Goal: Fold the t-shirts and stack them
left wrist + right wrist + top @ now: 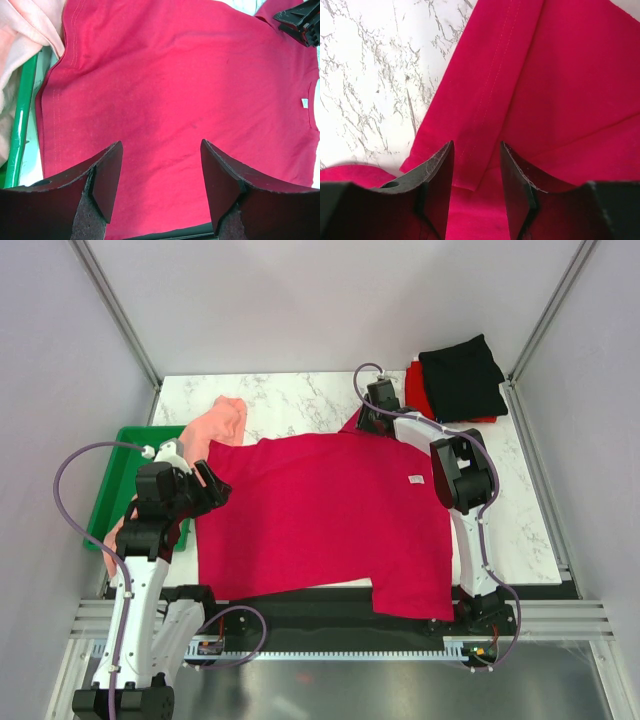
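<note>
The crimson t-shirt (320, 525) lies spread flat in the middle of the table, its white neck label (415, 478) towards the right. My left gripper (215, 490) is open and empty over the shirt's left edge; the cloth (175, 90) shows between its fingers. My right gripper (372, 412) is open at the shirt's far sleeve; the sleeve (490, 75) lies folded over, its hem corner between the fingers. The salmon-pink t-shirt (220, 425) is crumpled at the far left. The black t-shirt (462, 375) lies folded on the bright red one (415, 390) at the far right.
A green plastic tray (125, 455) stands at the left edge, partly under the pink shirt; its rim shows in the left wrist view (20, 120). White marble table (370, 75) shows beyond the sleeve. Grey walls and metal posts enclose the table.
</note>
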You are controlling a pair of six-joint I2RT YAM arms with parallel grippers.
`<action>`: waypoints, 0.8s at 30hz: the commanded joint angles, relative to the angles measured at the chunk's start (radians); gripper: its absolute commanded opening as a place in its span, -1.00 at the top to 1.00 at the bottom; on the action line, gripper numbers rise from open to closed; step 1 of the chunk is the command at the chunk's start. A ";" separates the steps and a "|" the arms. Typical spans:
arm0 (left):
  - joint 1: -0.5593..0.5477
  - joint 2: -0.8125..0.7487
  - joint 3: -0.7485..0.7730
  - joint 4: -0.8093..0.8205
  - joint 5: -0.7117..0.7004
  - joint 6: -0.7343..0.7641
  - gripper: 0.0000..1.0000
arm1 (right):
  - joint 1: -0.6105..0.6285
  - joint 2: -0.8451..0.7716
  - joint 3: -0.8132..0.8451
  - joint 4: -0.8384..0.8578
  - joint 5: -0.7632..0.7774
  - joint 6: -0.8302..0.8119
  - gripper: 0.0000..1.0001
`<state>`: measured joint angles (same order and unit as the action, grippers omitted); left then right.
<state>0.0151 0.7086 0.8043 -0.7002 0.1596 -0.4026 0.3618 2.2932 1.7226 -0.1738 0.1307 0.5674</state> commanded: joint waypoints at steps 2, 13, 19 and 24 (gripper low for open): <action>-0.003 -0.004 -0.004 0.044 0.003 0.015 -0.41 | -0.003 -0.012 0.028 0.000 -0.011 -0.006 0.04; -0.003 -0.008 -0.005 0.042 0.008 0.015 -0.41 | 0.006 0.048 0.115 -0.004 -0.036 0.008 0.15; -0.003 -0.012 -0.004 0.042 0.009 0.015 -0.41 | 0.008 0.023 0.088 -0.015 -0.003 -0.010 0.13; -0.003 -0.012 -0.005 0.044 0.011 0.015 -0.41 | 0.008 -0.012 0.048 -0.041 0.086 -0.049 0.09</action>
<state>0.0151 0.7059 0.8043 -0.6998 0.1600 -0.4026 0.3645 2.3329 1.7855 -0.1928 0.1478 0.5560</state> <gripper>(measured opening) 0.708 0.449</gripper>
